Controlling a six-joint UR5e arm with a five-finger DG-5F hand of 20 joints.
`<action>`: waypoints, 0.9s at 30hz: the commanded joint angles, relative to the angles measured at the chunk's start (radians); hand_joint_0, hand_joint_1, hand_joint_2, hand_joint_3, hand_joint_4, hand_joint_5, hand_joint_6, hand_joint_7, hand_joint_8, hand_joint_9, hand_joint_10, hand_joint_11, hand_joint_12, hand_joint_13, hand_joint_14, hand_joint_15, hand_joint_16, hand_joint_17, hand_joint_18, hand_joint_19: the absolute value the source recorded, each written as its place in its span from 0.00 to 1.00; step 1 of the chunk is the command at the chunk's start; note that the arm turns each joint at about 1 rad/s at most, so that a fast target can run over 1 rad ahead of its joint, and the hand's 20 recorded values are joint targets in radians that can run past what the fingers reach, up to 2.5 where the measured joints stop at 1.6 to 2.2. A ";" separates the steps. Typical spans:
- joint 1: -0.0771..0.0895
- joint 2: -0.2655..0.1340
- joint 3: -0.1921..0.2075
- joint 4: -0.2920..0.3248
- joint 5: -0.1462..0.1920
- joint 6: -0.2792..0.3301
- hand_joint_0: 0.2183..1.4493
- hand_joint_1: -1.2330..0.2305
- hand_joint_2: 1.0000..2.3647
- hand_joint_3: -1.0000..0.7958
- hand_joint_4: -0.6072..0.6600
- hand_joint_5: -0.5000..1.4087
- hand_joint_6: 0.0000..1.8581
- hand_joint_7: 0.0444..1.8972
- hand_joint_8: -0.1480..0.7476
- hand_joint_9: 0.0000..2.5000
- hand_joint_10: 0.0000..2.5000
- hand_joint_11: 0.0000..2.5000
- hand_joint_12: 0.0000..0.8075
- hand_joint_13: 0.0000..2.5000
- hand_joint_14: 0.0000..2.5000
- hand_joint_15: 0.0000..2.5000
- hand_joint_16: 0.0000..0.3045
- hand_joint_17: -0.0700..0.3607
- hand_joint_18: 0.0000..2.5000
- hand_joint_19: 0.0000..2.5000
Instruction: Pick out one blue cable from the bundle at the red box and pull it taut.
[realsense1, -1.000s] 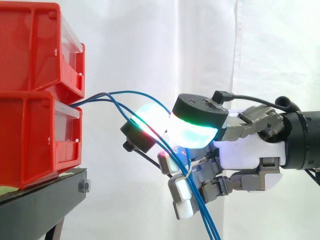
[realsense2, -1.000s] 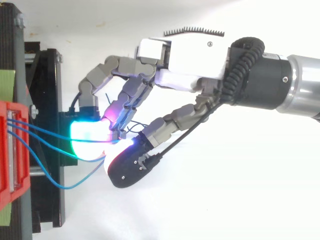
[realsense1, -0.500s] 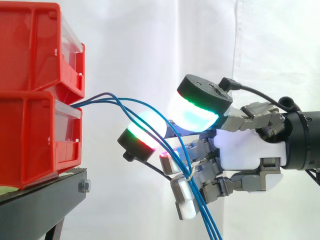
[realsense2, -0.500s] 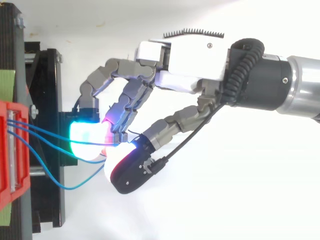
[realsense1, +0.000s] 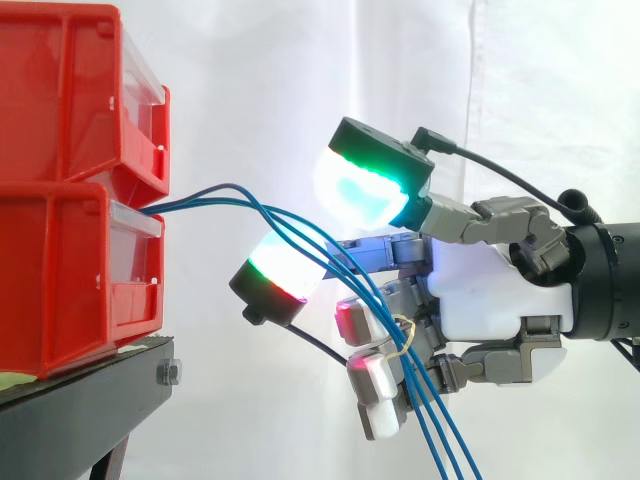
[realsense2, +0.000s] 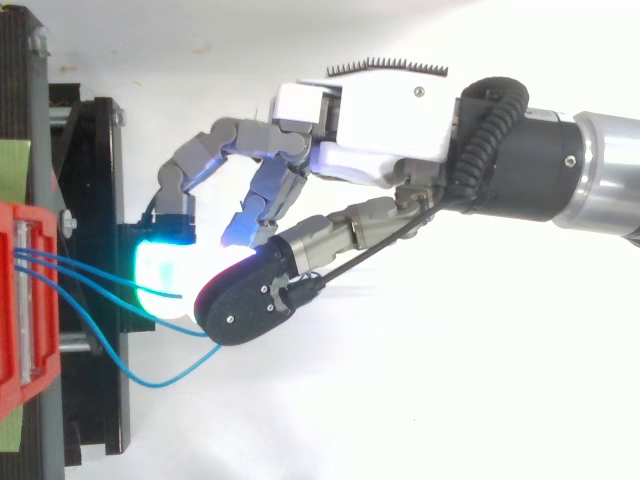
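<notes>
Bins: two red bins stacked on the black stand (realsense1: 95, 395); the upper red bin (realsense1: 70, 90) sits on the lower red bin (realsense1: 70, 285), and what lies behind their clear fronts can't be made out.
Cable exit: the blue cables (realsense1: 300, 235) come out at the top edge of the lower red bin's front, right at the seam under the upper one.
Cable run: away from the bins they arch, then drop steeply out of the side view's bottom edge; from above, one strand (realsense2: 150, 378) hangs in a slack loop just off the bins.
Tie: a pale band (realsense1: 402, 338) sits on the strands on their far-from-bins stretch.
Hand: the hand (realsense1: 490, 300) faces the bins, apart from them.
Grip: released. The thumb pad (realsense1: 362, 190), cyan and green, is up high; the finger pad (realsense1: 280, 265) nearest the bins sits below, and the cables run free through the gap, crossing the lower fingers.
Change: a second ago those two pads were squeezed together on the cables; now the thumb has swung up and the strands lie looser.
</notes>
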 joint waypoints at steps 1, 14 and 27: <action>0.000 0.000 0.000 0.001 0.000 0.000 0.30 0.47 0.00 0.28 0.46 0.19 0.44 0.45 0.43 0.49 0.01 0.27 0.44 0.45 0.01 0.24 0.14 0.39 0.36 0.25; 0.002 0.000 0.000 -0.001 -0.002 0.002 0.33 0.40 0.00 0.28 0.47 0.19 0.45 0.45 0.44 0.49 0.01 0.28 0.44 0.46 0.01 0.25 0.15 0.40 0.36 0.26; 0.003 0.000 0.000 -0.013 -0.005 0.009 0.29 0.35 0.00 0.28 0.52 0.18 0.46 0.43 0.46 0.47 0.01 0.28 0.45 0.46 0.01 0.25 0.16 0.42 0.37 0.26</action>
